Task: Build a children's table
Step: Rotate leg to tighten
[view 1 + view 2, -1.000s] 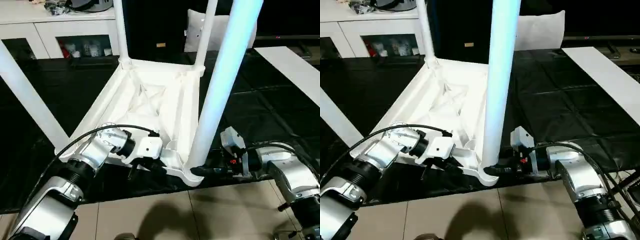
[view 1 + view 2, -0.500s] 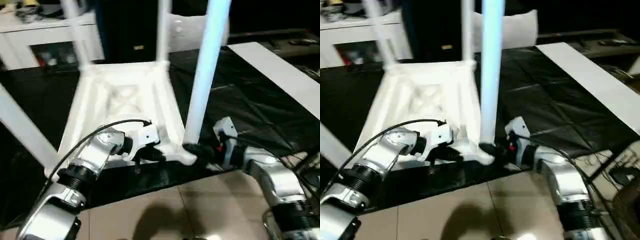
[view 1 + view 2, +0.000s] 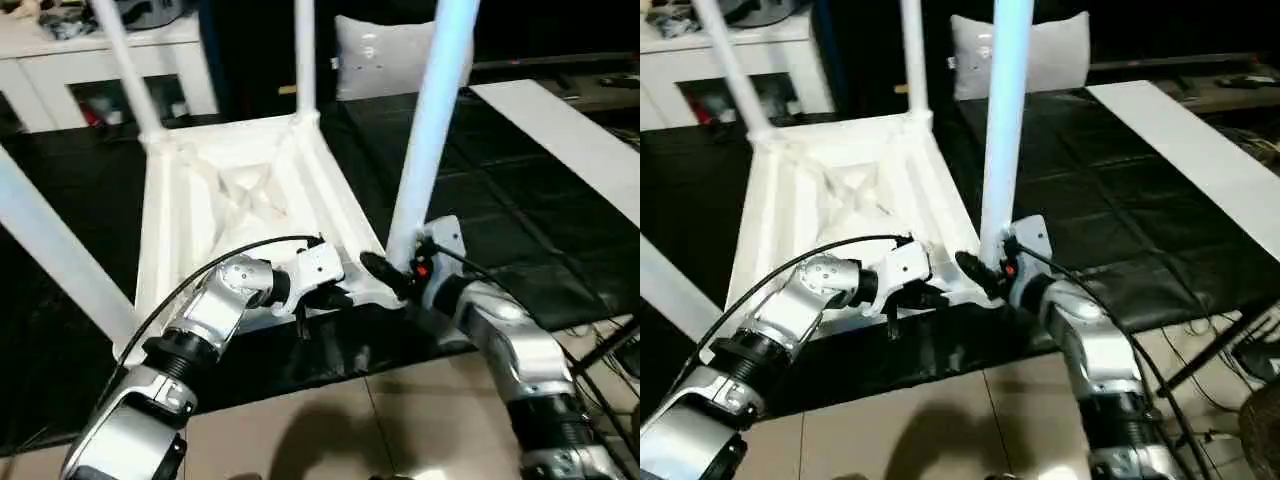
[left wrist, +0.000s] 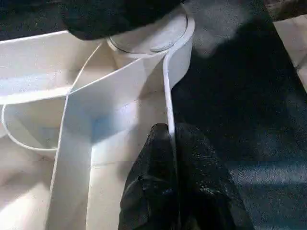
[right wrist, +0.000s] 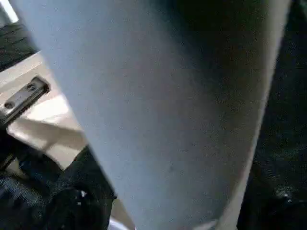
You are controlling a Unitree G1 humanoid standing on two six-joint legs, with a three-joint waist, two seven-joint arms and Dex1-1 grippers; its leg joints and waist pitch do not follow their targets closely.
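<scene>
Right at the near edge of the black-covered desk [image 3: 520,190], the left end effector [image 4: 173,158] pinches the thin rim wall of the upside-down white plastic ribbed tabletop [image 3: 230,200]. Beside it, the right end effector [image 3: 385,272] is pressed around the base of the near white tapered tube leg [image 3: 432,120], standing in its corner socket. Farther back, two more white legs [image 3: 304,55] rise upright.
</scene>
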